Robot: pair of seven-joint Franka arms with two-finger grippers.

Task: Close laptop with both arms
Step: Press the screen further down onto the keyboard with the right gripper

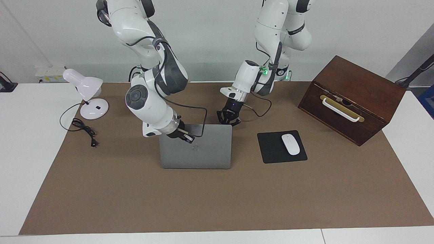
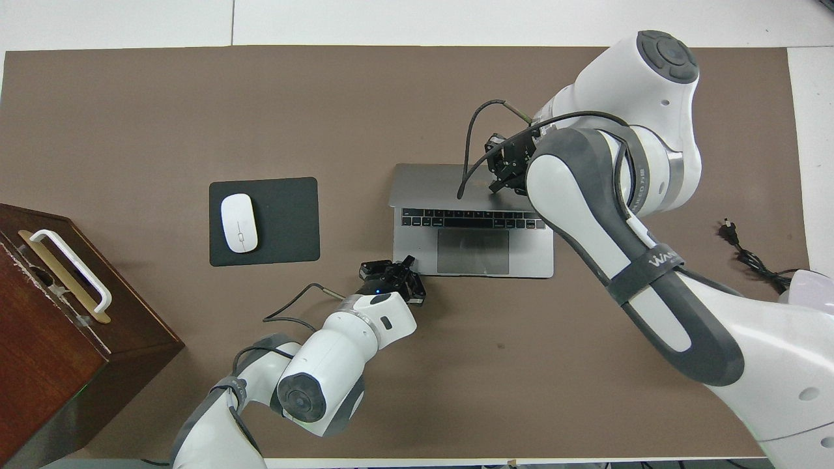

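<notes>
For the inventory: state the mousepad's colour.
Black mousepad, clearest in the overhead view.

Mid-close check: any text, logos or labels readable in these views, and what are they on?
"WA…": white letters on the right arm's dark forearm band, the rest cut off.
Dark logo on the laptop lid: a mark, no lettering.
Keyboard keys: legends too small to read.
White print on the left gripper body: too small to read.
Nothing legible on the mouse, mousepad, wooden box or lamp.
</notes>
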